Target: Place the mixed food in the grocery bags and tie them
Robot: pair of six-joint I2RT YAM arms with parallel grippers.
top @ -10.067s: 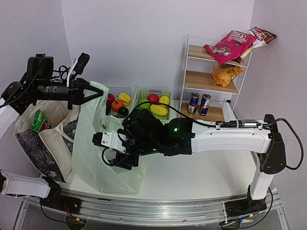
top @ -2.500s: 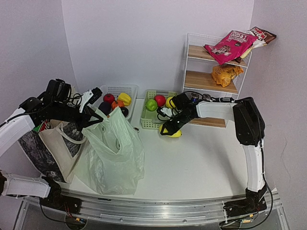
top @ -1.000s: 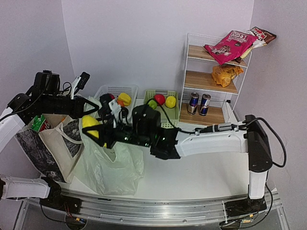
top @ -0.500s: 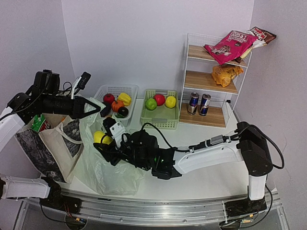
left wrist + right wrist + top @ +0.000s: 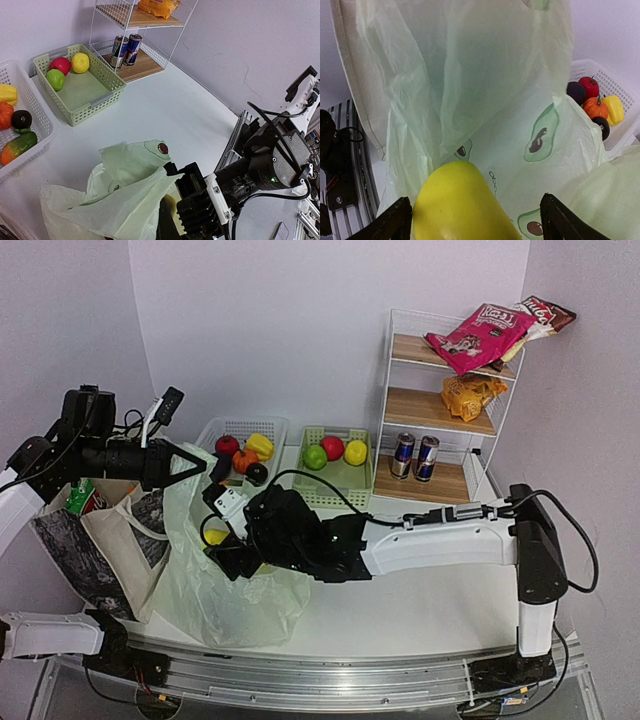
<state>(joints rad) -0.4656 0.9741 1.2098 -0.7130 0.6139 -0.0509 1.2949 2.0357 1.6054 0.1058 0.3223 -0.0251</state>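
The pale-green plastic grocery bag (image 5: 232, 592) with avocado prints stands open at the left of the table. My left gripper (image 5: 199, 457) is shut on its raised handle and holds the mouth up. My right gripper (image 5: 222, 547) reaches into that mouth. In the right wrist view, a yellow fruit (image 5: 465, 202) lies between the wide-apart fingers of the right gripper (image 5: 480, 220), against the left one and with a gap to the right one. The beige canvas tote (image 5: 112, 530) stands beside the bag and holds a green-and-white packet (image 5: 82, 496).
A wire shelf (image 5: 505, 400) at the back right holds snack packets (image 5: 478, 335), an orange packet (image 5: 470, 395) and two drink cans (image 5: 413, 455). A white basket (image 5: 268, 422) and a green basket (image 5: 335, 488) with fruit sit at the back.
My right gripper has carried the yellow fruit down into the plastic bag's mouth, and its jaws have spread wider. The left gripper still holds the handle up.
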